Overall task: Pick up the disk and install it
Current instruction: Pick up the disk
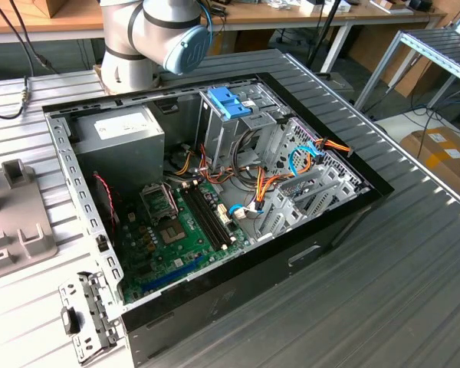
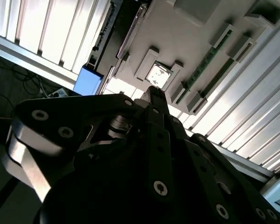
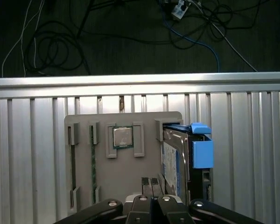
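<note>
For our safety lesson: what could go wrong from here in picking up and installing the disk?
1. The gripper sits nearer the middle of the tray than the disk, which stands on edge; a misaligned descent might strike the CPU.
2. Loose cables crowd the drive bays in the case; the disk could snag there.

Exterior view: raised station off the arm, looking obliquely down into the open computer case (image 1: 291,261) on the slatted table (image 1: 414,299). Mid-range, with the arm (image 1: 149,34) at upper left of the frame and a grey tray (image 1: 15,222) cut by the left edge.

First wrist view: faces squarely down past the gripper (image 3: 152,183) onto what appears to be the same tray.

Second wrist view: sits close behind the gripper linkage, sighting along it at a slant.

Both wrist views share the tray, its processor chip (image 3: 122,137) (image 2: 157,76) and the disk (image 3: 170,161) (image 2: 87,80).
</note>
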Tool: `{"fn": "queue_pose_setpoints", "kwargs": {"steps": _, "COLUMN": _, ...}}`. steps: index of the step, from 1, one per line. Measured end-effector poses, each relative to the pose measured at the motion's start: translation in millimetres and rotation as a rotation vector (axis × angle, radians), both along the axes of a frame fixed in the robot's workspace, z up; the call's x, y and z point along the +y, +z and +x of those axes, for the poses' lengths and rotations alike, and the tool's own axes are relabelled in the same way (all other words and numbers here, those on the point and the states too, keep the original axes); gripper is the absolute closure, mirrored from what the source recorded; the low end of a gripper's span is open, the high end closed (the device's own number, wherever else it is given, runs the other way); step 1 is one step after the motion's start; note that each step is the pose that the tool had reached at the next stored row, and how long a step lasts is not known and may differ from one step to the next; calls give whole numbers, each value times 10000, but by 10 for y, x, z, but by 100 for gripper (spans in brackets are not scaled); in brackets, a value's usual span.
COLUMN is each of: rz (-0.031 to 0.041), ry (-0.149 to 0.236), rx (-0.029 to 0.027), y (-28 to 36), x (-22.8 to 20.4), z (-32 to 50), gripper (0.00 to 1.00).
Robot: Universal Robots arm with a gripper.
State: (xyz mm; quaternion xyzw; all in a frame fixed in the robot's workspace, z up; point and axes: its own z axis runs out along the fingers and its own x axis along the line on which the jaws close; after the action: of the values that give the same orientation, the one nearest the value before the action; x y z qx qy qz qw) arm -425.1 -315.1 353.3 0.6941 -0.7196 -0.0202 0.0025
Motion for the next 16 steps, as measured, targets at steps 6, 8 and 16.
{"fn": "queue_pose_setpoints", "kwargs": {"steps": 6, "rz": 0, "ry": -5, "rx": 0, "y": 0, "x": 0, "z": 0, "gripper": 76}}
{"fn": "queue_pose_setpoints", "kwargs": {"steps": 8, "rz": 0, "ry": -7, "rx": 0, "y": 0, "x": 0, "z": 0, "gripper": 64}}
{"fn": "queue_pose_setpoints", "kwargs": {"steps": 16, "rz": 0, "ry": -13, "rx": -1, "y": -1, "x": 3, "z": -1, "gripper": 64}}
